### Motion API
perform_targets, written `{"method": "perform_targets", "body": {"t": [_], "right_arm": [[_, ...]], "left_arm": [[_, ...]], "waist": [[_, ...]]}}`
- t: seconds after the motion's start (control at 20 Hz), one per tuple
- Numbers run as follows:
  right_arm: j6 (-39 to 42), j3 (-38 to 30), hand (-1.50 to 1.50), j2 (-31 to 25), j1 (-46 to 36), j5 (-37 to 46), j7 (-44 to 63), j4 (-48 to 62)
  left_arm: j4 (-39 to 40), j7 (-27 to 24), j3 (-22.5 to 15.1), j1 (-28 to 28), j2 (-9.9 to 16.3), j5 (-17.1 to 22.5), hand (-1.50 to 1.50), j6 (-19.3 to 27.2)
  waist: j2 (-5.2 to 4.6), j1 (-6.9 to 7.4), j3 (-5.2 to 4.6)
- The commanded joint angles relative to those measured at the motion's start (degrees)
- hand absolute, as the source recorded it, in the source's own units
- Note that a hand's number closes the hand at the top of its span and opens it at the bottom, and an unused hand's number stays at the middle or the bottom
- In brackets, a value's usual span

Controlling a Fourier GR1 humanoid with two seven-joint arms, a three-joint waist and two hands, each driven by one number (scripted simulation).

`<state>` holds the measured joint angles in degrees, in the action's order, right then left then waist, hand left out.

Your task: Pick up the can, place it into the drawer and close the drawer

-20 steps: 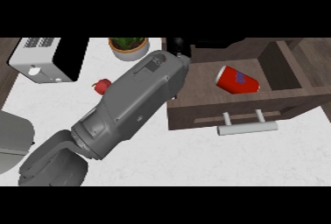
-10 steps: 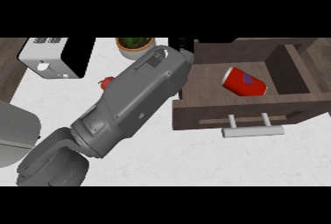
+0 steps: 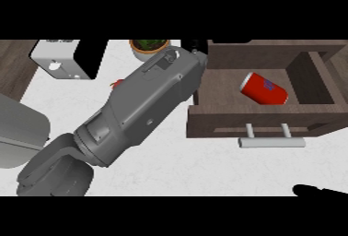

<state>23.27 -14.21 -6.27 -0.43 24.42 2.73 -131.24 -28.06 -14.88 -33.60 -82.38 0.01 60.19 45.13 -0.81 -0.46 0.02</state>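
The red can [image 3: 265, 88] lies on its side inside the open wooden drawer [image 3: 258, 119], apart from both hands. The drawer's silver handle [image 3: 272, 142] faces me. My left forearm [image 3: 146, 106] stretches from the lower left up to the drawer's back left corner. Only a dark bit of the left hand [image 3: 194, 44] shows there, past the wrist. A black tip of my right hand [image 3: 311, 190] shows at the lower right edge, below the handle.
A potted plant [image 3: 148, 45] stands at the back beside the left wrist. A white toaster [image 3: 61, 60] sits at the back left. A small red object [image 3: 117, 83] peeks out from under the forearm. A grey rounded shape [image 3: 17, 138] fills the left edge.
The whole scene has slid a little right in the view and tilted, the drawer side down and the toaster side up. The can stays in the drawer. The right hand's tip has come into view at the lower right.
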Motion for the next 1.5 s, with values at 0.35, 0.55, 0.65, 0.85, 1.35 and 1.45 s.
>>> {"method": "perform_targets", "body": {"t": [0.35, 0.55, 0.65, 0.85, 1.35, 1.45], "right_arm": [[-12.56, 11.52, -1.5, -1.07, -15.78, 23.91, -5.89, 24.73], [-16.04, 13.86, -1.5, -2.67, -20.38, 30.04, -8.49, 34.96], [-15.89, 15.54, -1.5, -2.59, -21.17, 31.74, -7.78, 35.97], [-19.55, 18.84, -1.5, -3.11, -27.2, 39.41, -8.16, 48.12], [-36.14, 15.11, -1.5, -0.52, -34.19, 44.62, -10.22, 73.51], [-38.7, 13.91, -1.5, -1.17, -38.19, 46.19, -10.09, 80.3]], "left_arm": [[-4.99, 4.77, -0.3, 3.26, 4.57, -2.57, -1.5, 0.52], [-7.01, 5.51, -0.24, 3.71, 4.33, -3.91, -1.5, 2.08], [-11.1, 7.16, -2.02, 7.75, 6.57, -5.29, -1.5, 2.79], [-10.88, 7.62, -1.15, 6.25, 8.12, -6.19, -1.5, 2.01], [-23.72, 15.02, -2.0, 13.19, 16.44, -9.46, -1.5, 4.97], [-22.1, 14.11, -0.93, 12.86, 17.16, -10.15, -1.5, 2.94]], "waist": [[0.69, 2.61, -0.03], [0.57, 2.42, 0.0], [1.03, 2.61, -0.04], [0.53, 2.62, -0.01], [0.84, 2.78, 0.01], [0.46, 2.59, 0.03]]}}
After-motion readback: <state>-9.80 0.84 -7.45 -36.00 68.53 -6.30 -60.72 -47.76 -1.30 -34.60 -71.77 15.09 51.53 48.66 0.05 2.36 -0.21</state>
